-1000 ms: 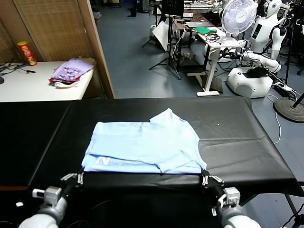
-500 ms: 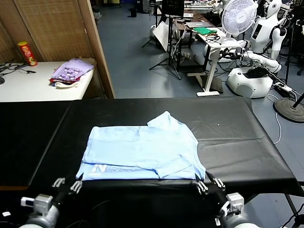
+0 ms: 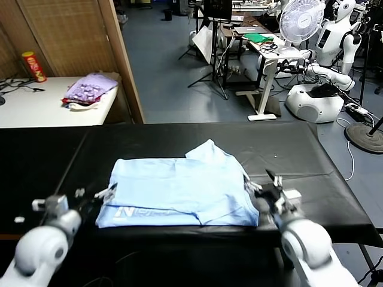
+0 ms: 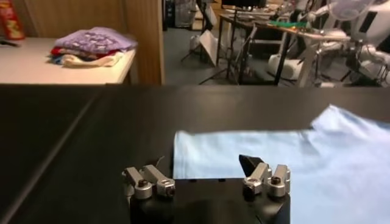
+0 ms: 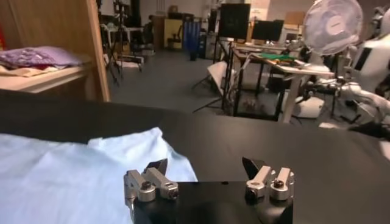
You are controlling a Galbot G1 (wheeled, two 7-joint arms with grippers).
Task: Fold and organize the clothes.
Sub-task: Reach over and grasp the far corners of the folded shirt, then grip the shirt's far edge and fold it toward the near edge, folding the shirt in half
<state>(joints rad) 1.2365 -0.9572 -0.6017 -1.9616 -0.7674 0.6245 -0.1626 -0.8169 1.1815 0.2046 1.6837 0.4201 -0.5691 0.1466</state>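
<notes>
We see folded T-shirt [image 3: 179, 192] flat on desk [image 3: 311, 179], between left tool [image 3: 96, 196] and right tool [image 3: 263, 182]; both now wide open, empty, lifted off near hem they pinched before.

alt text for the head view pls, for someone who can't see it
A light blue T-shirt, folded with white lettering near its front edge, lies on a black table. The open left gripper and open right gripper flank its sides, holding nothing. A purple clothes pile sits on a white table behind.

Showing rounded white arm shells flanking the black table [image 3: 311, 179], black wrist blocks, and silver screw-studded knuckles on the left gripper [image 4: 207, 173] and right gripper [image 5: 204, 170], tipped with black pads.
</notes>
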